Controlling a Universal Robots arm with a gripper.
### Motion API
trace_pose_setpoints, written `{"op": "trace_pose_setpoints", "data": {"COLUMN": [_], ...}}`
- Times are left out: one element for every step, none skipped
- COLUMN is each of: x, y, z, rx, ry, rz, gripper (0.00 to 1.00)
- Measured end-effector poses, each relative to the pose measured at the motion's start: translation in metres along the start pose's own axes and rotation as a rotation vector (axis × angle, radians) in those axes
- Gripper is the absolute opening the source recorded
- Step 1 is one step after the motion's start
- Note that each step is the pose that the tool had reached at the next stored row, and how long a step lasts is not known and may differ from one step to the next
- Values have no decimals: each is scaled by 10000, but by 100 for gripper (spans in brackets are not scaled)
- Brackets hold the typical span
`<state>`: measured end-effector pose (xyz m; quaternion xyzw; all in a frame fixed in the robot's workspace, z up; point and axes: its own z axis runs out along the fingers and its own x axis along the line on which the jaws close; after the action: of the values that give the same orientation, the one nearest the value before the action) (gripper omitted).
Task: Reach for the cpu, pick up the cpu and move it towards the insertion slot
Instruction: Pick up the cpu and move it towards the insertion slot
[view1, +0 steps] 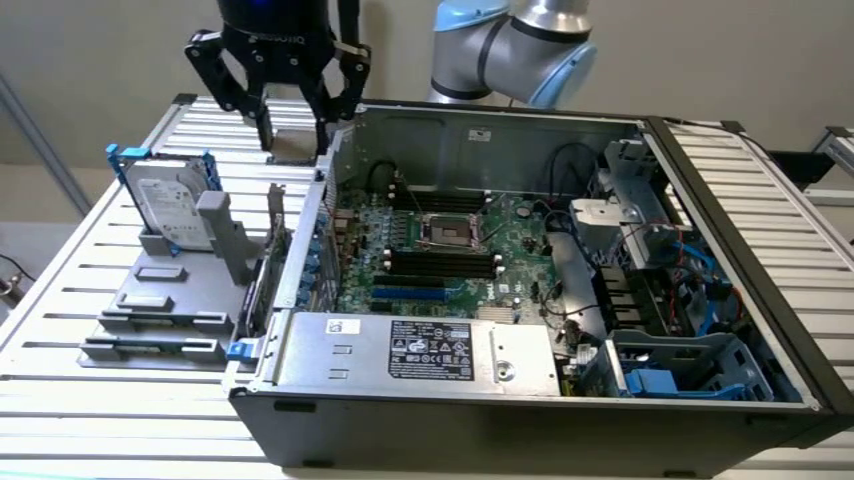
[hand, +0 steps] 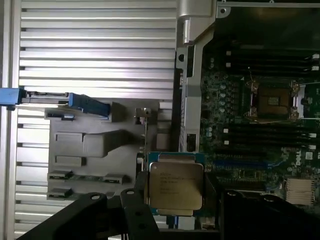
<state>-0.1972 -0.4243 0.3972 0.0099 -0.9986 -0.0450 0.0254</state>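
Observation:
The cpu (hand: 176, 184), a flat square chip with a silver-grey top and a green rim, sits between my black fingers (hand: 134, 200). My gripper (hand: 175, 200) is shut on it. In the exterior view the gripper (view1: 292, 140) hangs high over the slatted table, just outside the open computer case's wall on the exterior view's left, with the cpu (view1: 294, 125) in it. The insertion slot (view1: 451, 235), a square socket with a shiny frame and a dark centre, lies on the green motherboard inside the case, to the exterior view's right of the gripper. The wrist view has the insertion slot (hand: 272, 100) too.
A grey fixture (view1: 174, 300) on the table holds an upright silver hard drive (view1: 171, 200) with a blue bracket. Long black memory slots (view1: 434, 262) flank the socket. The case wall (view1: 320, 215) stands between gripper and motherboard. A power supply (view1: 414, 350) fills the case's front.

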Motion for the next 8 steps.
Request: {"op": "trace_pose_setpoints", "data": {"x": [-45,-92,-138,-182,-228,-274,-319,-366], "y": [-1,-2,-3,-4,-5,-6,-6,-7], "z": [-1,-4,-7,-9,-12,-14,-16,-19], "rx": [-30,-59,-85,-113,-140,-166,-190,-213], "ry": [-2,-2,-1,-2,-3,-4,-4,-4], "rz": [-1,-2,-5,-5,-6,-8,-10,-10], "gripper": [54,54,54,54,54,54,54,54]}}
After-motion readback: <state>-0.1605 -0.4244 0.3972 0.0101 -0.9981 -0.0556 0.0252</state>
